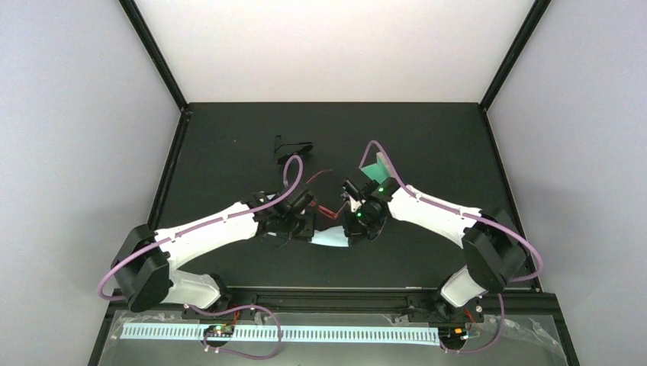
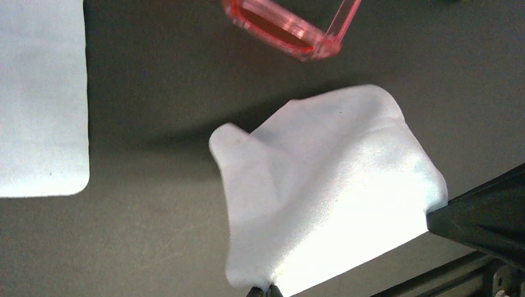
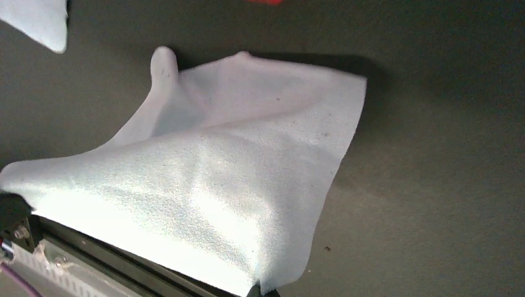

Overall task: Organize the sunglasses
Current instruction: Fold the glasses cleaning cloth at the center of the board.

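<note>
The sunglasses (image 1: 326, 200), with a thin red-pink frame, lie on the black table between the two wrists. Their frame corner shows at the top of the left wrist view (image 2: 291, 28), and a red sliver shows at the top edge of the right wrist view (image 3: 266, 2). A pale white cloth (image 1: 329, 238) hangs just in front of them. My left gripper (image 2: 265, 292) is shut on one corner of the cloth (image 2: 328, 185). My right gripper (image 3: 260, 292) is shut on another corner of the cloth (image 3: 235, 185). In the top view the left gripper (image 1: 309, 227) and right gripper (image 1: 351, 231) hold it between them.
A black dark item (image 1: 290, 146) lies at the back centre of the table. A green object with a pale edge lies behind the right wrist. A second pale cloth shows at the left of the left wrist view (image 2: 37, 99) and in the right wrist view (image 3: 37, 21). The table's front rail (image 1: 328, 293) is near.
</note>
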`<action>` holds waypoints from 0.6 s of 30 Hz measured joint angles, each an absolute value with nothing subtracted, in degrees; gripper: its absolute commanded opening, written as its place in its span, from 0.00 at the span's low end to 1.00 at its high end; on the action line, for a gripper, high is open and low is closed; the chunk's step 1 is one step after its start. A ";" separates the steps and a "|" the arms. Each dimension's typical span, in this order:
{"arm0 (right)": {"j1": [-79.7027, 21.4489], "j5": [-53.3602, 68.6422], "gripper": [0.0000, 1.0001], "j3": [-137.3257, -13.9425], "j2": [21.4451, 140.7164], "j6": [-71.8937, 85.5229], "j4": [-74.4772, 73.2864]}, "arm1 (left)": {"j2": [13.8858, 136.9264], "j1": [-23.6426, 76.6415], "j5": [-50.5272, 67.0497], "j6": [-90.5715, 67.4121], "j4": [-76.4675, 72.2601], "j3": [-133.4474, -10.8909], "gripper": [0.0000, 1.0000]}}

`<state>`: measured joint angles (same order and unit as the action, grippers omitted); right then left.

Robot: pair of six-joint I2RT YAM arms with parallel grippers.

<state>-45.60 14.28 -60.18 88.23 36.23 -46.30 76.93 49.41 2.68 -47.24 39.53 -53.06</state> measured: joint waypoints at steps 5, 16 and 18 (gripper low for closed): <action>-47.55 17.87 0.01 -58.81 90.78 36.29 -45.25 | 75.13 49.52 5.13 -48.31 38.68 -48.40 0.02; -48.49 21.54 0.01 -54.24 92.01 38.06 -44.56 | 73.19 50.39 10.92 -50.61 35.83 -42.76 0.02; -48.49 21.71 0.01 -54.24 92.95 38.11 -44.36 | 74.52 50.39 11.40 -50.68 35.20 -42.78 0.02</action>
